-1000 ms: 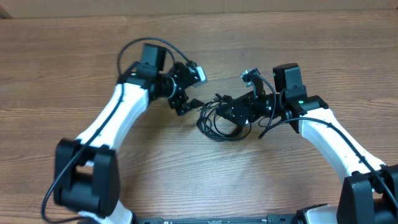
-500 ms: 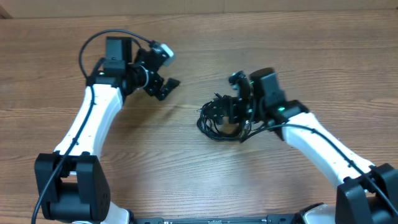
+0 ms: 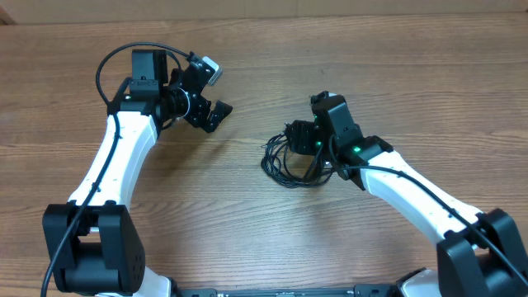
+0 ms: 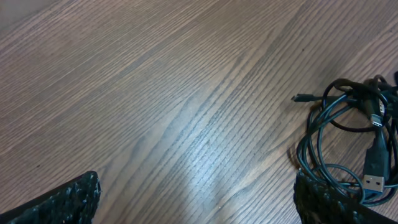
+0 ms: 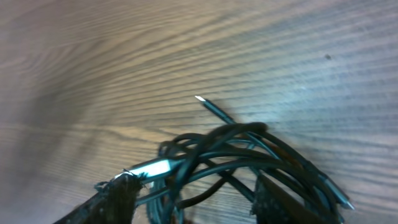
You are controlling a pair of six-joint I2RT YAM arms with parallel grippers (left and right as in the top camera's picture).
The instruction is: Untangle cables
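Note:
A tangle of thin black cables lies on the wooden table near the middle. My right gripper is at the tangle's right edge. In the right wrist view its fingers are apart, with several cable strands lying between them and a bare plug tip pointing away. My left gripper is open and empty, well to the left of the tangle. In the left wrist view its fingers are spread wide over bare wood. The cables with a USB plug lie at the right of that view.
The wooden table extends all round the tangle. A pale wall edge runs along the back.
My left gripper has pulled back to the left, away from the tangle, and is empty. My right gripper has moved down onto the tangle's right side.

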